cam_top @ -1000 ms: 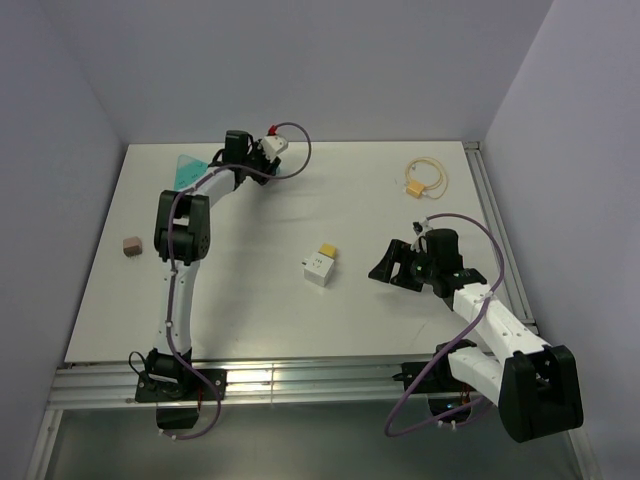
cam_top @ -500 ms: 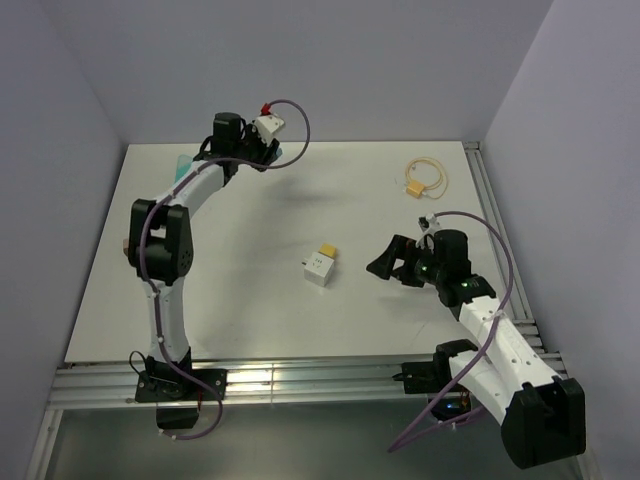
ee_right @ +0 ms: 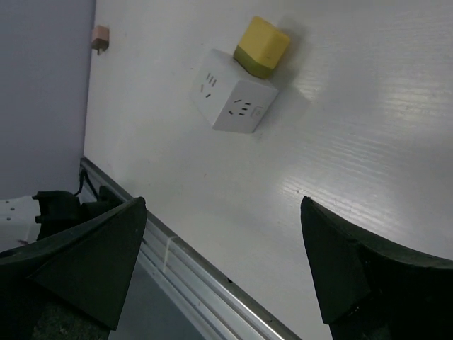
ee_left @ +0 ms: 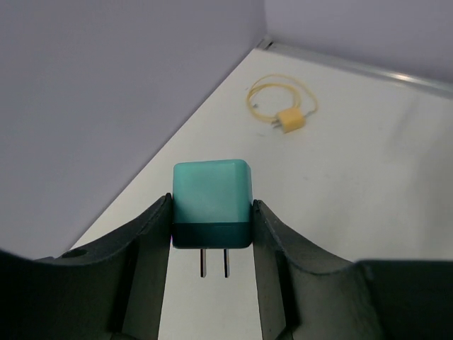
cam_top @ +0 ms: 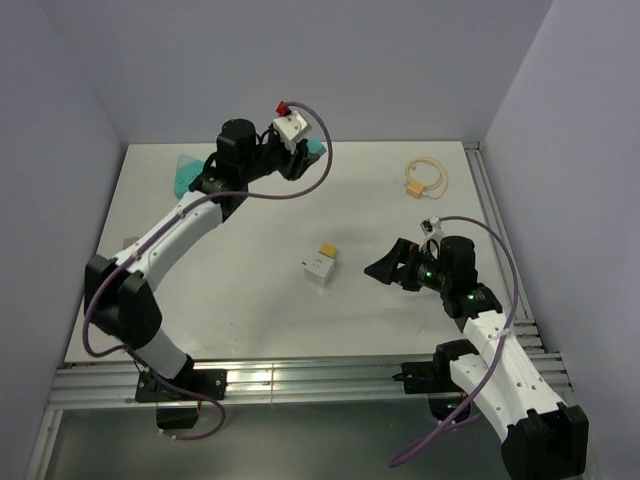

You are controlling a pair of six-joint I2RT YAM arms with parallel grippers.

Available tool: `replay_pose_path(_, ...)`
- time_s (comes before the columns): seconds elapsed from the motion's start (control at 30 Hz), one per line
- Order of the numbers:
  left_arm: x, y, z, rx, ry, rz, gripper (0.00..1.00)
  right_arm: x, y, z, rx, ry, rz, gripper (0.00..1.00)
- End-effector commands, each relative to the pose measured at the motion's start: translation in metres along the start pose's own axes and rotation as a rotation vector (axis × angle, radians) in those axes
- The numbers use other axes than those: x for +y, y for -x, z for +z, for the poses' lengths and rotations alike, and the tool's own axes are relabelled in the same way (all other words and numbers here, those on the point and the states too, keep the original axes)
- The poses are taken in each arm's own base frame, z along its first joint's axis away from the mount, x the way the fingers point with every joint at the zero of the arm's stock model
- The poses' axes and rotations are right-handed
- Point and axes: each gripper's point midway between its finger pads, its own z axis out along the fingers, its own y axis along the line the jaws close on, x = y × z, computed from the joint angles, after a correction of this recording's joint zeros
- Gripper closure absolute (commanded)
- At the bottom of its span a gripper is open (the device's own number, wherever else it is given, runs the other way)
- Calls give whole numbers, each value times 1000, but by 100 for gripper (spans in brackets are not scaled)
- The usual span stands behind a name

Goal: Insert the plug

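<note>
Currently the teal plug [ee_left: 212, 191] is clamped across its body between the two fingers of the left claw [ee_left: 211, 216], which is closed only as far as the plug's width. The two flat prongs are bare. In the left wrist view they project from the dark base of the plug square to the fingers, not out past the tips. The prongs of the plug therefore appear to point across the line of the fingers.

In the top view the plug is held in the air over the far edge of the worktop [cam_top: 240, 300], well apart from the white socket cube [cam_top: 318, 269]. The cube rests near the middle of the worktop, toward the near side of the left claw and slightly to the right. A yellow plug [cam_top: 327, 250] already occupies its far face. The right wrist view shows two further outlet faces, both free.

The right claw [cam_top: 385, 268] is spread wide and holds nothing. It hovers near the cube on its right side and is much the nearer of the two.

Judgement: insertion depends on turning the prongs toward a free outlet face, and the present grasp appears to allow this directly.

A yellow cable [cam_top: 425, 175] lies at the far right, clear of both arms.
</note>
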Motion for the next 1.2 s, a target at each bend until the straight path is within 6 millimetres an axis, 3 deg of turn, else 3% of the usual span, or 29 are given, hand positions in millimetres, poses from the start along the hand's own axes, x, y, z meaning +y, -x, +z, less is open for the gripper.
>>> replay_pose_path(0.0, -37, 60, -29, -169, -28, -30, 100, 30, 9, -16, -9, 89, -64, 5)
replay_pose_path(0.07, -70, 82, -46, -220, -70, -22, 100, 43, 10, -24, -11, 122, -79, 6)
replay_pose_path(0.1, -93, 79, -47, -213, -100, -32, 100, 53, 6, -28, 12, 172, -72, 7)
replay_pose_path(0.17, -115, 91, -62, -231, -117, -21, 99, 70, 7, -39, -1, 231, -90, 10)
replay_pose_path(0.2, -137, 85, -64, -202, -144, -18, 100, 76, 7, -44, -8, 250, -91, 12)
replay_pose_path(0.43, -213, 97, -111, -227, -235, -19, 100, 111, 6, -82, -12, 290, -126, 19)
replay_pose_path(0.5, -239, 87, -120, -208, -289, -27, 100, 118, 4, -90, 2, 298, -141, 20)
replay_pose_path(0.57, -248, 73, -125, -161, -269, -14, 100, 127, 3, -101, -5, 318, -146, 20)
replay_pose_path(0.6, -266, 71, -132, -152, -303, -8, 100, 131, 3, -104, -9, 326, -141, 20)
replay_pose_path(0.63, -267, 67, -135, -140, -276, -6, 100, 134, 2, -106, -15, 342, -140, 20)
replay_pose_path(0.67, -283, 60, -140, -129, -307, -2, 100, 139, -1, -110, -8, 372, -114, 21)
replay_pose_path(0.83, -308, 36, -155, -72, -320, 13, 100, 143, -4, -107, 8, 423, -57, 24)
replay_pose_path(1.03, -325, 28, -164, -61, -331, 16, 100, 142, -11, -93, 58, 435, -38, 25)
replay_pose_path(1.17, -328, 25, -165, -54, -328, 30, 100, 152, -15, -84, 78, 428, -53, 26)
